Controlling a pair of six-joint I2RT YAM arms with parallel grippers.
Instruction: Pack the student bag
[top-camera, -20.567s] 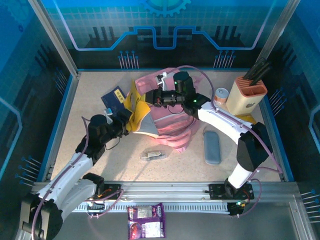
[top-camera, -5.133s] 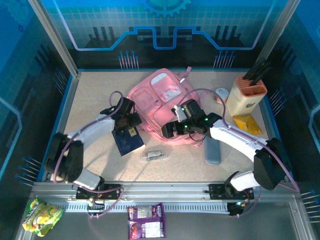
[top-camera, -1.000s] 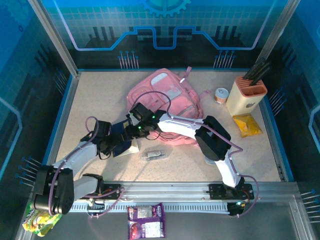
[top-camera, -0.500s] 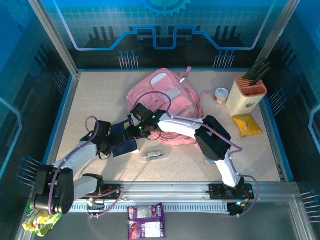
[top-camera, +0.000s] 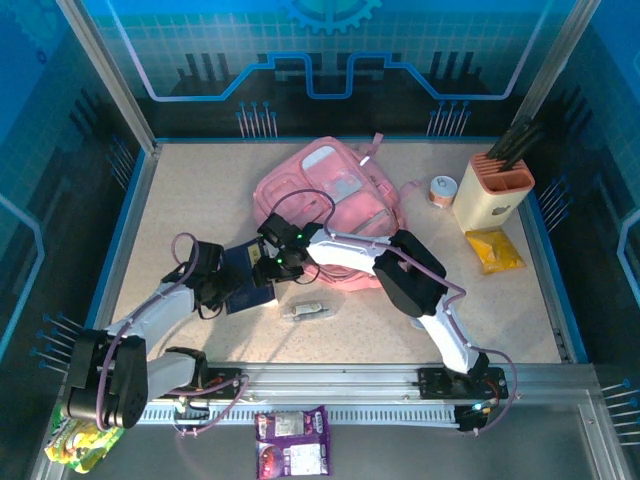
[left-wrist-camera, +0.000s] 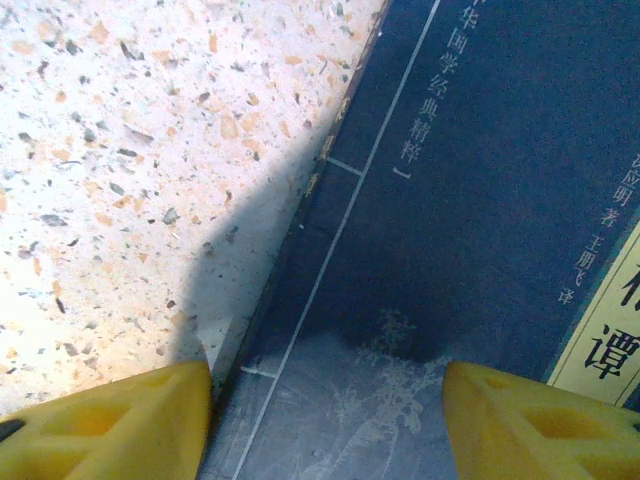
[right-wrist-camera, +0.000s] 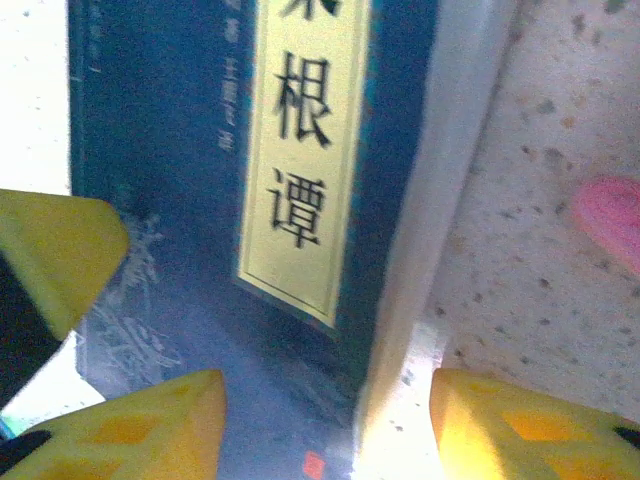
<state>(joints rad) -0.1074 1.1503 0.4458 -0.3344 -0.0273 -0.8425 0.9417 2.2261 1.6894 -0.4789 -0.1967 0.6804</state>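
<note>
The student bag (top-camera: 330, 205) is a pink backpack lying flat at the back middle of the table. In front of it to the left lies a dark blue book (top-camera: 250, 275) with a cream title label. My left gripper (top-camera: 222, 290) hovers low over the book's left edge. It is open, one yellow finger (left-wrist-camera: 110, 420) over the table and the other over the cover (left-wrist-camera: 450, 200). My right gripper (top-camera: 275, 268) reaches across from the bag side. It is open, straddling the book's white page edge (right-wrist-camera: 440, 250). A pink bit of the bag (right-wrist-camera: 610, 215) shows at the right.
A small clear packet (top-camera: 305, 310) lies just to the right of the book. At the back right stand a cream and orange knife block (top-camera: 493, 190) and a small can (top-camera: 441, 190), with a yellow packet (top-camera: 495, 248) nearby. Snack packets (top-camera: 293, 455) lie below the table's front rail.
The book, tilted with its white page edge showing a second ago, now lies flat. The right arm's elbow has swung left and its gripper has shifted slightly over the book. The left arm has barely moved.
</note>
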